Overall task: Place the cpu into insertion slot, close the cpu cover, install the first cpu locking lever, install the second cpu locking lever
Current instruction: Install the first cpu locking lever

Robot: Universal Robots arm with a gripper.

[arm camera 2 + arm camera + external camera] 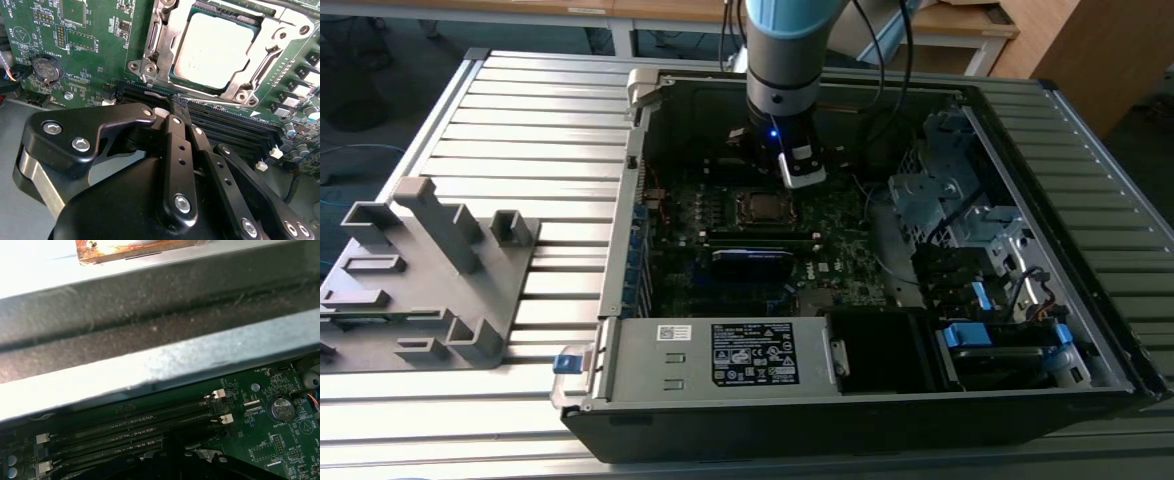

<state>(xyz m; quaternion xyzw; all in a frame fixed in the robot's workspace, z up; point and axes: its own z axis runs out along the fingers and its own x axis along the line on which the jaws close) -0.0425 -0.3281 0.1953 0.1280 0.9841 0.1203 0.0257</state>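
The cpu, just one, lies under one cpu cover.

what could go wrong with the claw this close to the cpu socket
1. The claw tip sits right at the memory slots beside the cpu cover; a sideways slip could scrape the motherboard.
2. The cover lies over the cpu; pushing on it unevenly could stress the chip.
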